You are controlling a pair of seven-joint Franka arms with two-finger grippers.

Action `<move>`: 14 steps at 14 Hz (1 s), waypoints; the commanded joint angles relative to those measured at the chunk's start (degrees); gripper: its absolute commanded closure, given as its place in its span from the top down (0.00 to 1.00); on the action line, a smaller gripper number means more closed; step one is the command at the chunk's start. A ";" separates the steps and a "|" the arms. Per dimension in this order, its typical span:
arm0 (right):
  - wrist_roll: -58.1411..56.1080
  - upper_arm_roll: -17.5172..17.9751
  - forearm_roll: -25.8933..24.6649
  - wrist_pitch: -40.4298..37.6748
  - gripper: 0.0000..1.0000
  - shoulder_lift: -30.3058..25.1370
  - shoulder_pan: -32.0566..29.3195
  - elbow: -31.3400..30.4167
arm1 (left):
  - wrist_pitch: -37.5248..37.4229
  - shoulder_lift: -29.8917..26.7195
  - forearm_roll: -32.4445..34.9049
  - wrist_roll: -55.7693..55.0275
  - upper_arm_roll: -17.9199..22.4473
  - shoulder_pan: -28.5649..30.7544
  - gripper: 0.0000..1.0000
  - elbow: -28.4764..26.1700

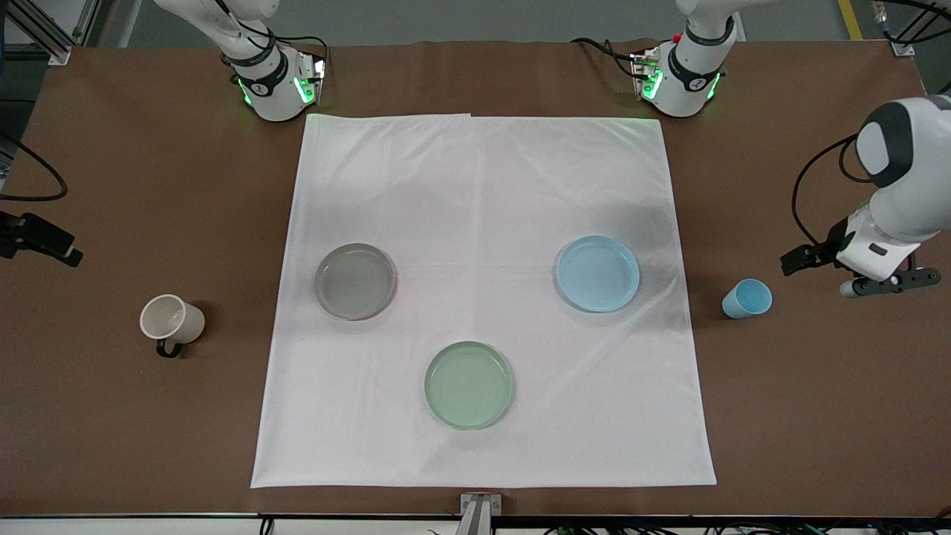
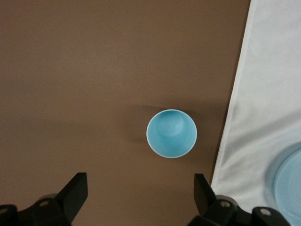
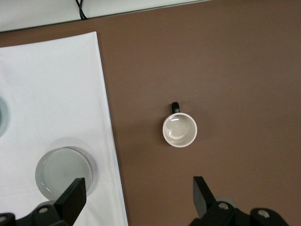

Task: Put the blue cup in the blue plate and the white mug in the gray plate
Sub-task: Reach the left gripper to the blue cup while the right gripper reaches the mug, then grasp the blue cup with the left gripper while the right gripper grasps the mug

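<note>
Left gripper [image 1: 884, 285], fingers spread wide and empty, hangs over bare brown table [image 1: 817, 401] at the left arm's end, just beside the blue cup [image 1: 747, 299]. In the left wrist view the gripper [image 2: 138, 190] shows both fingertips [image 2: 75, 193] apart, with the cup [image 2: 171, 133] upright on the table [image 2: 84, 75] past them and roughly centred on the gap. The cup stands off the white cloth [image 1: 483, 297], close to its edge [image 2: 263, 94]. On the cloth, just inside that edge, lies the blue plate [image 1: 598, 273], part of its rim [image 2: 288, 186] visible from the wrist.

Right gripper [image 3: 136, 193], likewise spread and empty in the right wrist view, hangs over the table's right-arm end; its fingers are visible at the edge of the front view. Past its fingertips [image 3: 73, 195] the mug [image 3: 179, 129] stands upright on bare table [image 3: 235, 70], black handle outward. In the front view the mug [image 1: 171, 321] sits well apart from the cloth. The gray plate [image 3: 63, 173] lies on the cloth [image 3: 51, 94] near the edge facing the mug; in the front view the gray plate [image 1: 355, 281] is at the right arm's end of the cloth.

A green plate [image 1: 469, 385] lies on the cloth between the other two plates and nearer the front camera. All three plates are empty.
</note>
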 commanded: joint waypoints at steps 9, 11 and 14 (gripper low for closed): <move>-9.26 0.03 -0.36 15.50 1.00 22.02 -3.91 -0.16 | 7.22 11.61 0.96 -0.46 -0.48 1.51 0.57 -0.62; -13.21 0.03 -0.35 19.91 1.00 25.63 -4.36 -0.25 | 7.22 12.67 0.96 -0.46 -0.48 1.16 0.42 -0.27; -14.37 -0.06 -0.88 20.88 1.00 29.07 -4.88 -0.07 | 7.22 13.63 0.96 -0.55 -0.83 0.90 0.17 -0.18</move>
